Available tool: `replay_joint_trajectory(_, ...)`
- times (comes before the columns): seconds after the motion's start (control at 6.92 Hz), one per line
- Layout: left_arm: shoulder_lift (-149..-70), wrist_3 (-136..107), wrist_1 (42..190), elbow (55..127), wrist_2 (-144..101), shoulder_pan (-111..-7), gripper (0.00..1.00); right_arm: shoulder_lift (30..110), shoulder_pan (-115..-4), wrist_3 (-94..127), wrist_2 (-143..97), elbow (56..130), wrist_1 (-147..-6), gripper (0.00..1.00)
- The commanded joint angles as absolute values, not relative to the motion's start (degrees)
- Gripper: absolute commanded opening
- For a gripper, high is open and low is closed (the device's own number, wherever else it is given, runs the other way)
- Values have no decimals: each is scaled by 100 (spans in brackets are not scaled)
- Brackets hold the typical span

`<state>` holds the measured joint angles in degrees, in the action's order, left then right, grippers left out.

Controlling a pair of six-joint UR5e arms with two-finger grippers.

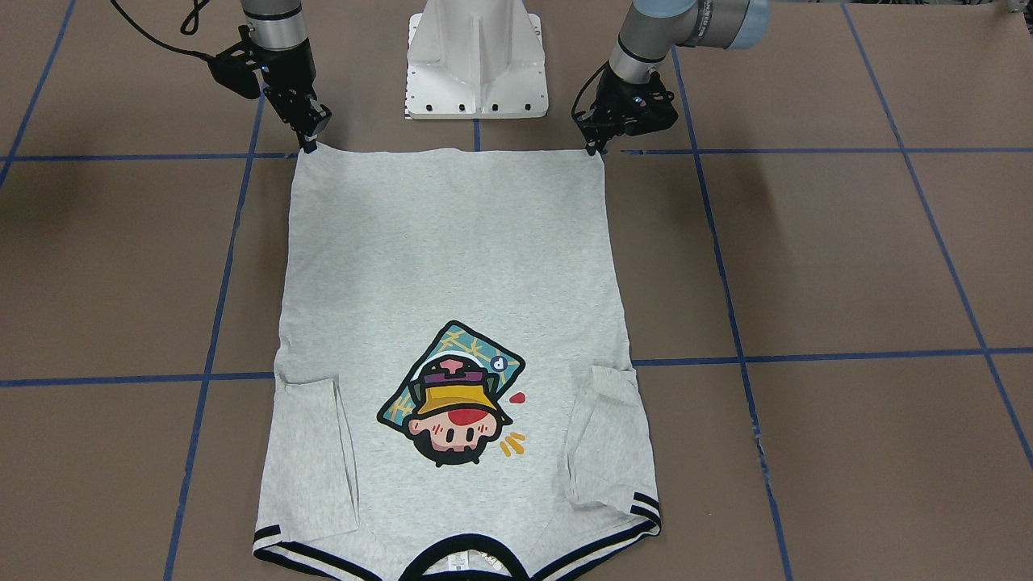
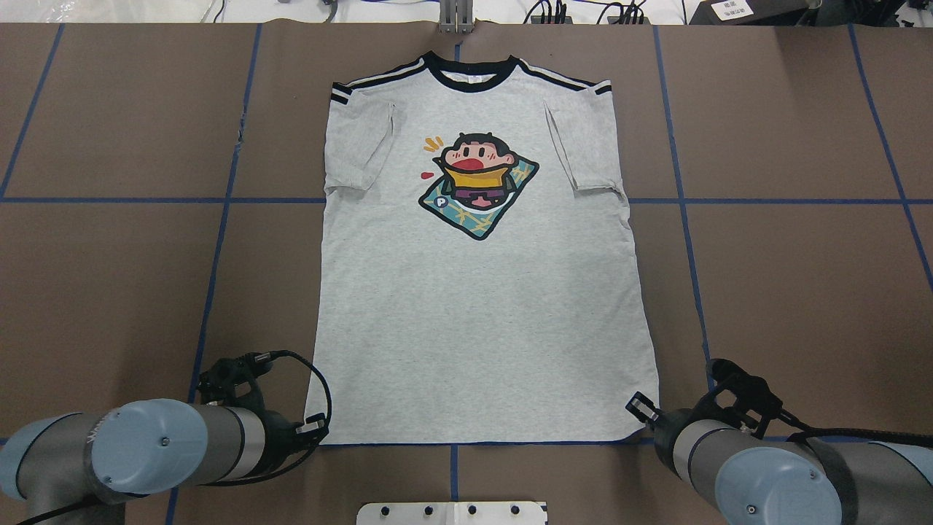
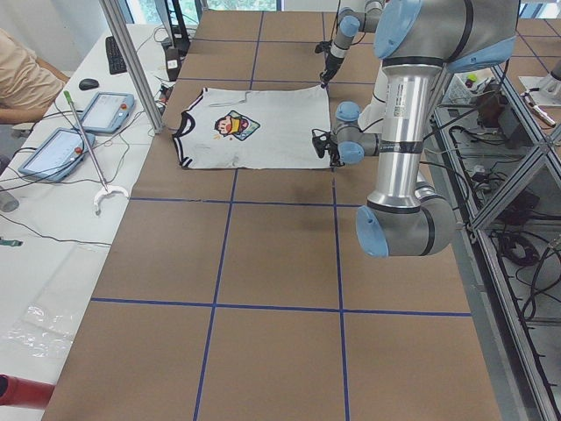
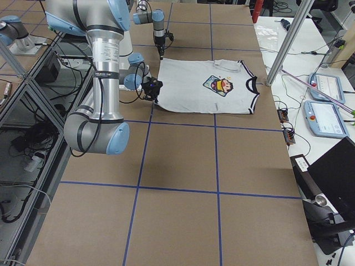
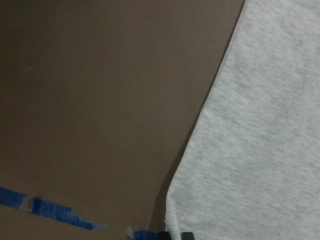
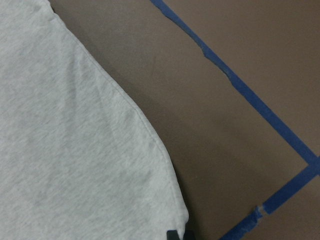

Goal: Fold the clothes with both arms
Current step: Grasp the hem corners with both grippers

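The light grey T-shirt (image 2: 474,306) lies flat and face up on the brown table, with the collar (image 2: 470,73) at the far edge and both sleeves folded in over the chest. The cartoon face print (image 1: 452,395) shows. My left gripper (image 2: 321,430) sits low at the hem's near-left corner. Its fingertips (image 5: 173,235) are together on the corner of the T-shirt (image 5: 250,150). At the near-right hem corner my right gripper (image 2: 635,408) stands the same way, its fingertips (image 6: 177,234) pinched on the corner of the T-shirt (image 6: 75,150). The hem between them is straight.
The white pedestal (image 1: 476,64) stands just behind the hem, between the arms. Blue tape lines (image 2: 219,240) grid the brown table around the shirt. A side bench with tablets (image 3: 105,110) and a seated person (image 3: 22,79) lies beyond the collar end.
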<state>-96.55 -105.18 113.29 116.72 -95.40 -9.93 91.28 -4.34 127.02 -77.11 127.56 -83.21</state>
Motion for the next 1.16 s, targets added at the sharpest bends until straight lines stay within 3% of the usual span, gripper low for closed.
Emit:
replay_joint_trajectory(0.0, -8873, -10538, 11329, 12432, -9606, -976, 0, 8949, -343, 12718, -7690, 12884, -8323, 0)
replay_joint_trajectory(0.43, -8692, -10740, 11338, 12832, -9598, -791, 0, 8965, -9, 12735, -7690, 13175, -8323, 0)
replay_joint_trajectory(0.87, -9281, -10653, 11338, 12886, -9563, -940, 0, 9009, -113, 12735, -7673, 13210, -8332, 0)
replay_joint_trajectory(1.01, -9386, -10548, 11320, 12876, -9589, -1550, 0, 8957, -575, 12596, -7708, 13184, -8341, 0)
